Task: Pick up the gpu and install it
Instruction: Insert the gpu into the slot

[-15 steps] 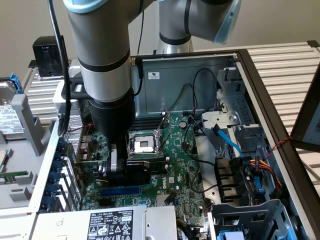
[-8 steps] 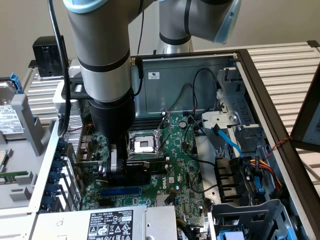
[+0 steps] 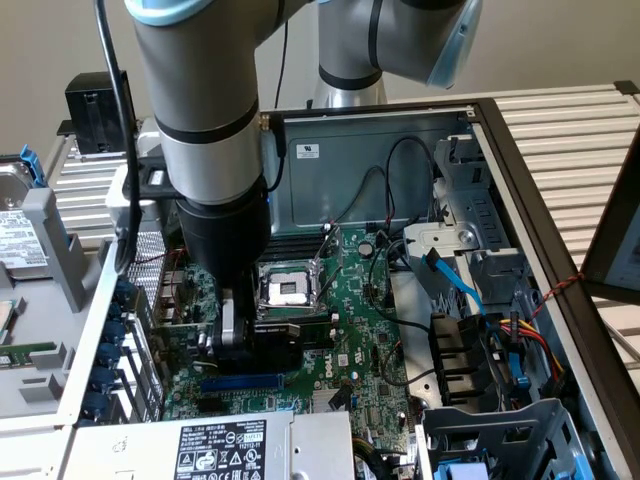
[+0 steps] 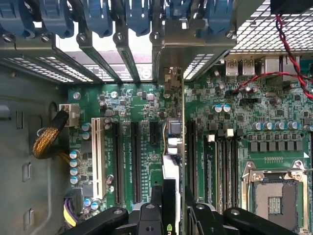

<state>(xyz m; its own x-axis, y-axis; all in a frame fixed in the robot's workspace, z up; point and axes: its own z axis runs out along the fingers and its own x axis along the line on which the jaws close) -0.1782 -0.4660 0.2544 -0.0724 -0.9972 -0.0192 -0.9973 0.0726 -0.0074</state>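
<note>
A slatted table (image 3: 570, 130) carries an open case (image 3: 360, 160) lying on its side, with a green motherboard (image 3: 370, 340) on its floor. A hard drive (image 3: 20, 240) lies outside the case, on the exterior view's left. A power supply (image 3: 220, 445) fills the case's near corner, and a drive cage (image 3: 500, 280) with loose cables runs along the edge on the exterior view's right.

The arm (image 3: 200, 100) reaches straight down into the case. Its gripper (image 3: 235, 335) is low over the middle of the motherboard, with its fingers (image 4: 155, 198) clamped on the gpu (image 3: 275, 345), one on each flat side.

The card is held on edge, its black shroud just beside the socket (image 3: 288, 290) on the side towards the power supply. A blue slot (image 3: 240, 382) lies bare between the card and the power supply.

In the wrist view the card shows as a thin line running from between the fingers to the case's rear wall. Its bracket (image 4: 172, 78) stands at the row of slot openings under the blue latches (image 4: 98, 19). A white slot (image 4: 96, 156) and black slots (image 4: 118, 161) lie parallel to it on one side, and the socket is on the other. The card's lower edge is hidden, so I cannot tell whether it is seated in a slot. A red and black twisted wire (image 4: 288, 44) crosses the board's corner by the rear ports.
</note>
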